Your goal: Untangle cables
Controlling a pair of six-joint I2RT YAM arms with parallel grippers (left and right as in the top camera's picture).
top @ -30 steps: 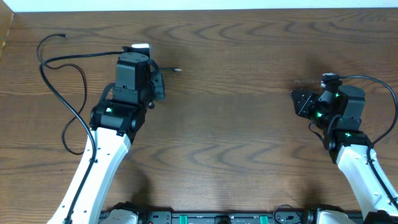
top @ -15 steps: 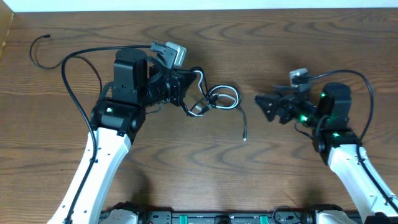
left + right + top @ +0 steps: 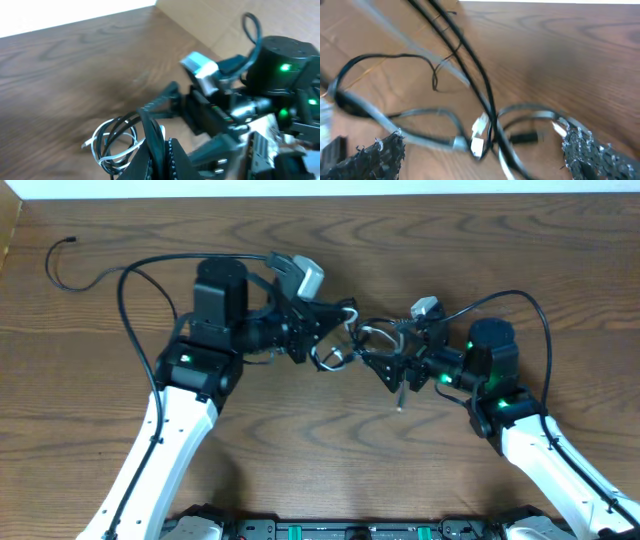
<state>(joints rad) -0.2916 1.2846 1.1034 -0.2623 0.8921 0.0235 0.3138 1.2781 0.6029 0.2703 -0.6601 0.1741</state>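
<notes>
The cables (image 3: 350,340) are a small knot of black loops with one white cord, held high above the table's middle. My left gripper (image 3: 322,332) is shut on a black strand of the cables (image 3: 117,145), which sits pinched between its pads (image 3: 172,157). My right gripper (image 3: 388,363) faces it from the right, jaws wide open. In the right wrist view the cables (image 3: 485,132) cross between the fingertips (image 3: 587,152), with a white plug (image 3: 477,135) at the crossing. One black plug end (image 3: 399,402) dangles below the right gripper.
A thin black cord (image 3: 90,280) trails from the left arm to the back left, its tip (image 3: 70,242) lying near the table's left edge. A thicker black cord (image 3: 520,300) arches over the right arm. A white strip borders the table's far edge (image 3: 320,188).
The left gripper has carried the knot rightward to the middle. The right gripper has opened wide and moved left until its jaws straddle the cables.
</notes>
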